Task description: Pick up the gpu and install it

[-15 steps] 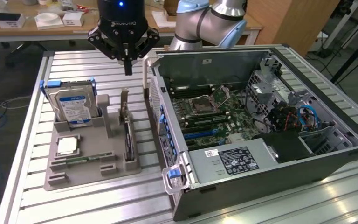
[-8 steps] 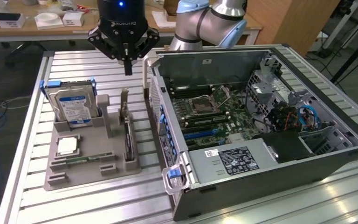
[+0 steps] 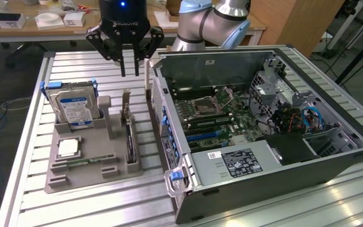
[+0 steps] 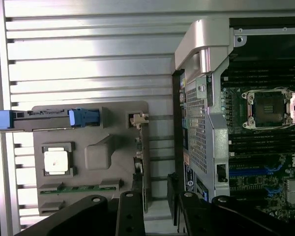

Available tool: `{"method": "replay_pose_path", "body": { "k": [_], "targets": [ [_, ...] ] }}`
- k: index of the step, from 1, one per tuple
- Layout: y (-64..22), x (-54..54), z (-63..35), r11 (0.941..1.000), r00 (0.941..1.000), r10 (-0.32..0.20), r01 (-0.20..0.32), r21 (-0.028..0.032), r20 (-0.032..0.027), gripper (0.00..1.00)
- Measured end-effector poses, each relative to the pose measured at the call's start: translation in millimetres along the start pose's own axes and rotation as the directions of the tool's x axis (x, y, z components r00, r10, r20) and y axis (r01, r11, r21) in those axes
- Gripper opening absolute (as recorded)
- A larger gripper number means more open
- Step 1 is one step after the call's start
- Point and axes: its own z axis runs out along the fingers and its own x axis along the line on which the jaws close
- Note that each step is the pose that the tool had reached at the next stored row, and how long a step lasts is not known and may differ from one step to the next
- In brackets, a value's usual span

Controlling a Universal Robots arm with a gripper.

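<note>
The gpu (image 3: 128, 135) stands on its long edge in a slot of the grey holder (image 3: 93, 177), a thin dark card with its silver bracket at the far end. My gripper (image 3: 130, 73) hangs a little above that far end, open, nothing between its fingers. In the wrist view the gpu (image 4: 144, 164) appears edge-on, running toward the left finger of the gripper (image 4: 157, 219). The left black finger stands over the card's line without touching it.
The holder also carries a silver hard drive (image 3: 74, 106) with blue tabs, a CPU (image 3: 68, 147) and a green memory stick (image 3: 83, 161). The open computer case (image 3: 188, 187) lies close on the exterior view's right, motherboard (image 3: 226, 118) exposed. A cluttered desk (image 3: 49, 21) stands behind.
</note>
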Motion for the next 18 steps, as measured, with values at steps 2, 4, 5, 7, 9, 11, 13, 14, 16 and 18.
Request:
{"method": "replay_pose_path", "body": {
  "k": [2,4,5,7,9,11,13,14,16,18],
  "targets": [
    [0.0,0.0,0.0,1.0000,1.0000,0.000,0.000,0.0000,0.0000,0.36],
    [0.0,0.0,0.0,1.0000,1.0000,0.000,0.000,0.0000,0.0000,0.36],
    [0.0,0.0,0.0,1.0000,1.0000,0.000,0.000,0.0000,0.0001,0.36],
    [0.0,0.0,0.0,1.0000,1.0000,0.000,0.000,0.0000,0.0000,0.36],
    [0.0,0.0,0.0,1.0000,1.0000,0.000,0.000,0.0000,0.0000,0.37],
    [0.0,0.0,0.0,1.0000,1.0000,0.000,0.000,0.0000,0.0000,0.43],
    [0.0,0.0,0.0,1.0000,1.0000,0.000,0.000,0.0000,0.0000,0.43],
    [0.0,0.0,0.0,1.0000,1.0000,0.000,0.000,0.0000,0.0000,0.43],
    [0.0,0.0,0.0,1.0000,1.0000,0.000,0.000,0.0000,0.0000,0.43],
    [0.0,0.0,0.0,1.0000,1.0000,0.000,0.000,0.0000,0.0001,0.43]
  ]
}}
